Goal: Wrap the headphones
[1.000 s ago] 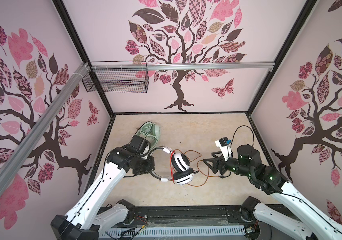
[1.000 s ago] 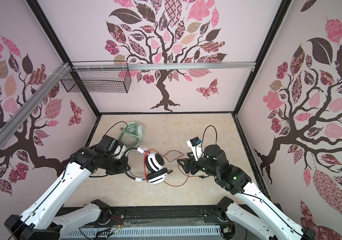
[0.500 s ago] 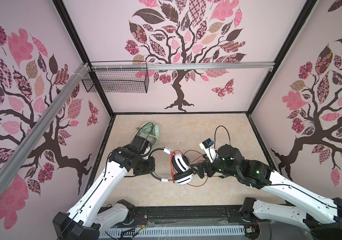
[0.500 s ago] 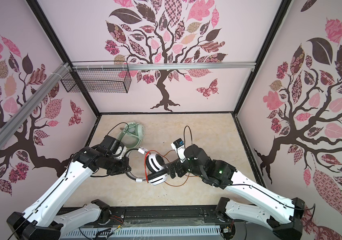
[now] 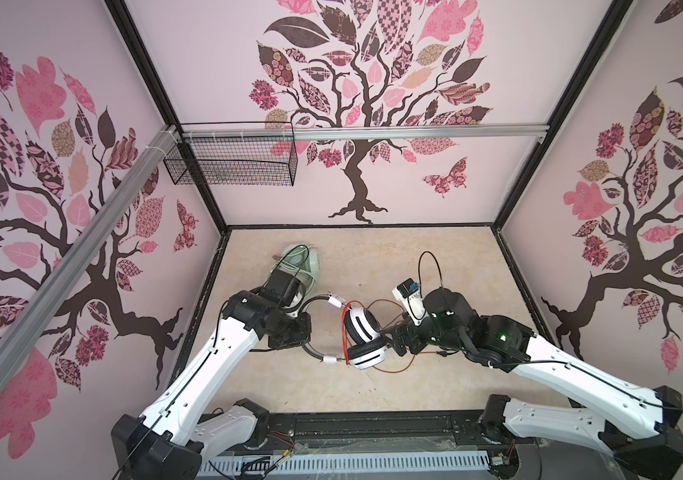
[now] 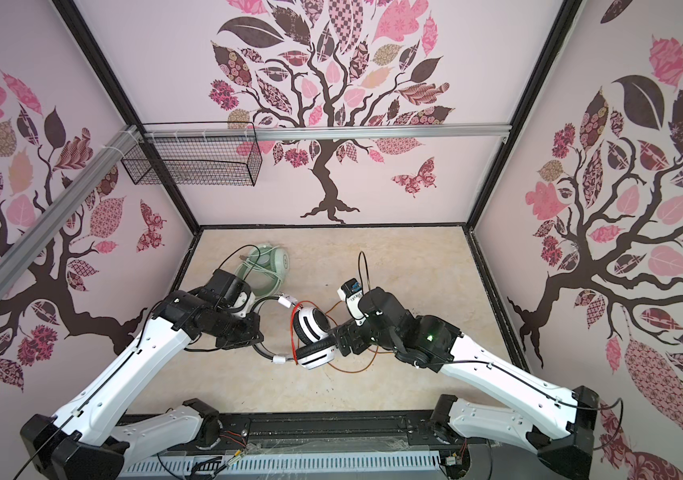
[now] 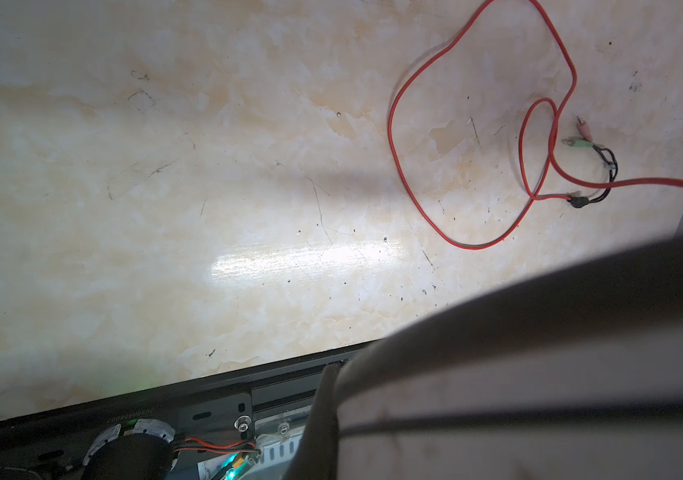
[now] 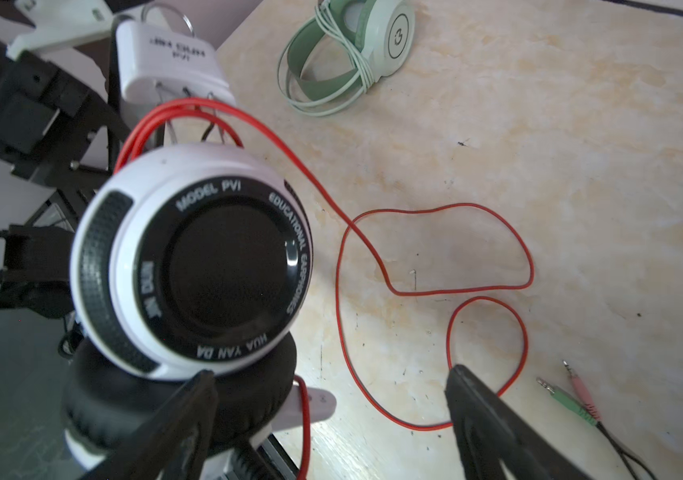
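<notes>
Your left end effector (image 5: 296,336) clamps the white headphones (image 5: 358,328); the right end effector (image 8: 329,372) gapes. Pinch the red cable (image 8: 414,210) at their four o'clock.

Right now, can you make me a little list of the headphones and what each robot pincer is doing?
White-and-black headphones: held up over the middle of the table, ear cups to the right
Red cable: mostly loose loops on the table, some strands over the top ear cup
Plugs: pink and green, lying on the table
Mint-green headphones: far left, pale cable wound round them
Left pincer: shut on the thin black headband
Right pincer: open, beside the ear cups, holding nothing
</notes>
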Controlling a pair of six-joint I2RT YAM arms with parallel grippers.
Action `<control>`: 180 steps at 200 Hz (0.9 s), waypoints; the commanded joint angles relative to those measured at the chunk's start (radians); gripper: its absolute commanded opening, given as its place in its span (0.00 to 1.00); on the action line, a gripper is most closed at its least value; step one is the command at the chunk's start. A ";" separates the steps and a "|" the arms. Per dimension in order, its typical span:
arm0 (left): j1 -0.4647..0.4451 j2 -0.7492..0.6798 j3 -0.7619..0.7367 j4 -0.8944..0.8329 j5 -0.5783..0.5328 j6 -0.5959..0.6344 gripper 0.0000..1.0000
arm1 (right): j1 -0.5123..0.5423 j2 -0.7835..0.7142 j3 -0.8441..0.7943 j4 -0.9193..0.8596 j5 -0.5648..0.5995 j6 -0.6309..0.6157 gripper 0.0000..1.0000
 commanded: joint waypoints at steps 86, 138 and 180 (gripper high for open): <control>0.004 0.029 0.008 0.037 -0.056 -0.020 0.00 | 0.218 0.173 0.210 -0.092 0.258 -0.022 0.88; 0.002 0.039 -0.011 0.055 -0.038 -0.025 0.00 | 0.234 0.310 0.295 -0.135 0.291 -0.021 0.88; 0.000 0.041 -0.015 0.071 -0.033 -0.036 0.00 | 0.241 0.371 0.327 -0.133 0.318 -0.018 0.88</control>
